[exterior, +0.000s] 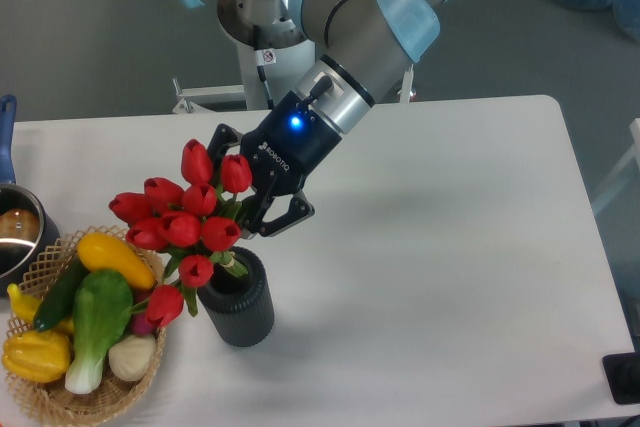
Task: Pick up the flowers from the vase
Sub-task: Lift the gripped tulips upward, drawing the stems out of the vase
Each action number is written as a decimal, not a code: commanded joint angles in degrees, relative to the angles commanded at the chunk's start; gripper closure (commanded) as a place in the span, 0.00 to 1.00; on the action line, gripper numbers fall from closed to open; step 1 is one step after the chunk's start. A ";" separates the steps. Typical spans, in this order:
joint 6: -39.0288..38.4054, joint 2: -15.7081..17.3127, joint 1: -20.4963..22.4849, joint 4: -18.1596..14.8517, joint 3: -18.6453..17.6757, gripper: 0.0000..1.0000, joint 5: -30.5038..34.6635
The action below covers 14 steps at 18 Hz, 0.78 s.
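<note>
Vase (237, 302) stands low, left of centre on the white table (450, 247), its mouth just under the red flowers (180, 227). Above it the gripper (248, 197) clasps the bunch among the stems. Farther back, the arm slants from the upper centre of the frame down and left.
</note>
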 joint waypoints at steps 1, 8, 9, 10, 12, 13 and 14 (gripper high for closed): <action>-0.09 -0.09 0.00 0.00 0.09 0.48 -0.35; -0.09 -0.09 0.88 0.00 0.97 0.49 -5.01; -0.18 -0.09 0.97 0.00 1.06 0.49 -5.27; -0.18 -0.09 1.14 0.00 1.32 0.49 -5.54; -0.35 0.35 1.14 0.00 1.41 0.49 -6.24; -0.35 0.35 1.14 0.00 1.41 0.49 -6.24; -0.35 0.35 1.14 0.00 1.41 0.49 -6.42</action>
